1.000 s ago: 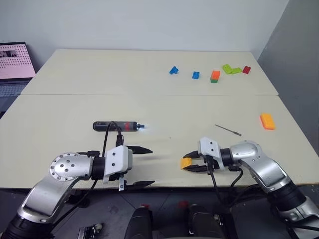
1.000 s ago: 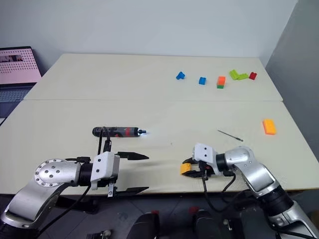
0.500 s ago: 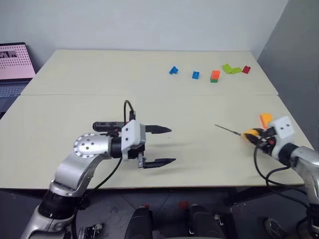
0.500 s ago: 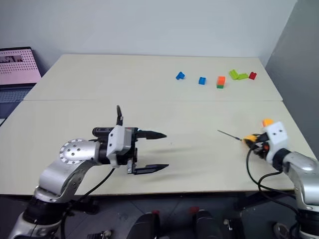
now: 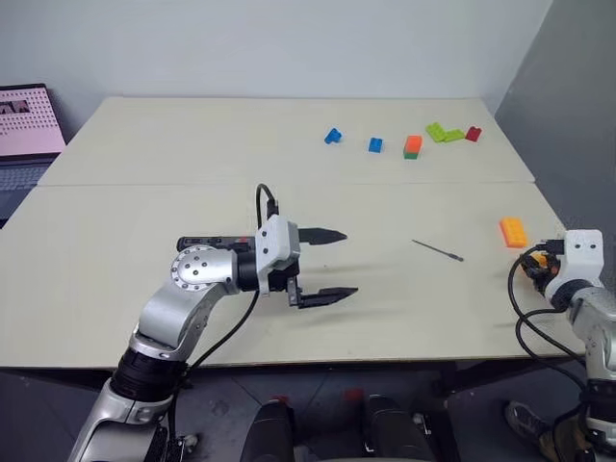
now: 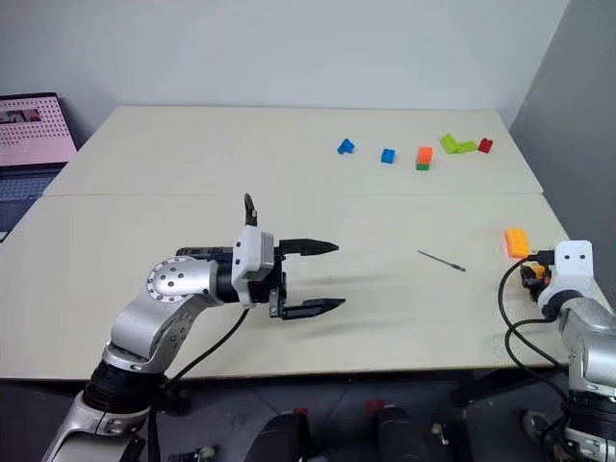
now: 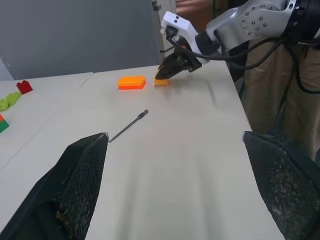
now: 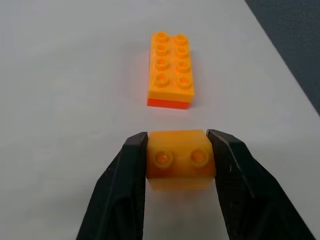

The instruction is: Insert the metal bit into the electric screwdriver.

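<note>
The left gripper (image 5: 332, 265) is held level over the near-middle of the cream counter (image 5: 125, 279), pointing right, with its jaws spread wide and nothing between them. The electric screwdriver (image 5: 207, 242) is seen lying on the counter just behind that gripper's wrist, largely hidden by the arm; only its black rear end is visible. The metal bit (image 5: 438, 250) is found lying flat on the counter to the right of centre, well apart from both grippers, untouched.

At the near right edge of the counter, the right gripper (image 8: 176, 150) is seen with its jaws pinching a small orange brick (image 8: 179, 160) from both sides. Just beyond it, a longer orange brick (image 8: 170, 69) rests flat on the counter.

On the far right of the counter, a row of small bricks is noted: two blue bricks (image 5: 333, 136), an orange-and-green stack (image 5: 413, 146), green bricks (image 5: 444, 133) and a red brick (image 5: 473, 134). A laptop (image 5: 24, 130) is seen off the far left edge.
</note>
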